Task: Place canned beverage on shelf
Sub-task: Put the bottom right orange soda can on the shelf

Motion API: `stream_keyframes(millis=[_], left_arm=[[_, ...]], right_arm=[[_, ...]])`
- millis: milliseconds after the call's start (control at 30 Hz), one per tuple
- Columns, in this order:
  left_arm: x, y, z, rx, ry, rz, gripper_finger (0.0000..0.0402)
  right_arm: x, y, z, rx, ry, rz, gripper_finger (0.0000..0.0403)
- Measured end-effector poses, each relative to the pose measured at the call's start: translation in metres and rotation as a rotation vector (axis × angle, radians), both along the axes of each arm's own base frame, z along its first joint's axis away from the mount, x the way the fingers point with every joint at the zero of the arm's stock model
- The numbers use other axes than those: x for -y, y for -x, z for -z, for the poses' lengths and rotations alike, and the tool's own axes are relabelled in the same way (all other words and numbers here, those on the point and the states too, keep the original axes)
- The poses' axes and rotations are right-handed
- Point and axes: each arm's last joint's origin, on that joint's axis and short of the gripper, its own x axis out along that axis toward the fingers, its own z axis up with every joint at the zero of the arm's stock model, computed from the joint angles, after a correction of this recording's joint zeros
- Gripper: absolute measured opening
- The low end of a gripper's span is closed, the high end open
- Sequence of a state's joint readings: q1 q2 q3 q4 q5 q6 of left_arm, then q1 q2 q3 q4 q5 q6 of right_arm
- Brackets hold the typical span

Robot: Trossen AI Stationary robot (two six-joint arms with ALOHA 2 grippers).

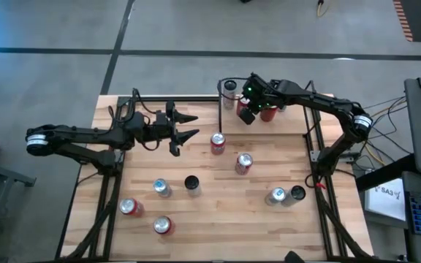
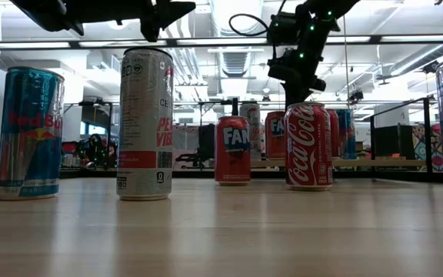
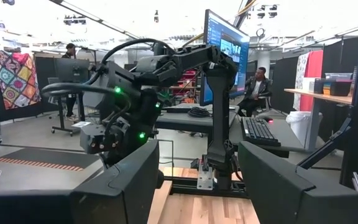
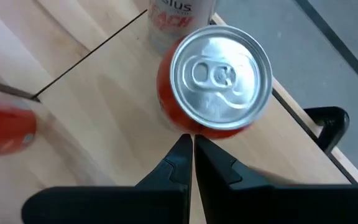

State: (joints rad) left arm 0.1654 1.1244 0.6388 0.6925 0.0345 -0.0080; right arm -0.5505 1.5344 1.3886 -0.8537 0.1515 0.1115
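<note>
Overhead, the right gripper (image 4: 192, 144) points down, jaws together, above an orange aluminium can (image 4: 219, 81) on the light-wood shelf (image 4: 104, 93). The left gripper (image 1: 185, 130) hangs mid-table, jaws apart, empty.

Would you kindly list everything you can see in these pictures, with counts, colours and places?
Table: one, light wood, under everything.
Shelf: one, light wood with black rods, far right corner of the table.
Cans on the table: eight, red, blue-and-silver or dark-topped, spread across the tabletop.
Cans on the shelf: four, one orange-red, one pale, one red, one blue.
Monitor: one, dark, lit screen, in the room beyond.
People: two, dark clothes, one seated, one farther off.
Left gripper: open, empty, above the table's left half.
Right gripper: shut, empty, just over the orange-red can.
</note>
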Motion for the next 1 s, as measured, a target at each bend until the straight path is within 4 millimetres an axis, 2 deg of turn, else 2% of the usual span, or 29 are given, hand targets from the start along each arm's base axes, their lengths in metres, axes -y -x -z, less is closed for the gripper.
stream_keyframes(millis=[400,1000], left_arm=[[0.0000,-0.0001,0.0004,-0.008,-0.023,-0.005,0.0205],[0.0000,-0.0001,0.0005,-0.012,-0.048,-0.010,0.0205]], right_arm=[[0.0099,-0.0035,0.0005,0.054,0.030,0.027,0.0009],[0.0096,-0.0060,-0.0055,0.121,0.009,0.007,0.0009]])
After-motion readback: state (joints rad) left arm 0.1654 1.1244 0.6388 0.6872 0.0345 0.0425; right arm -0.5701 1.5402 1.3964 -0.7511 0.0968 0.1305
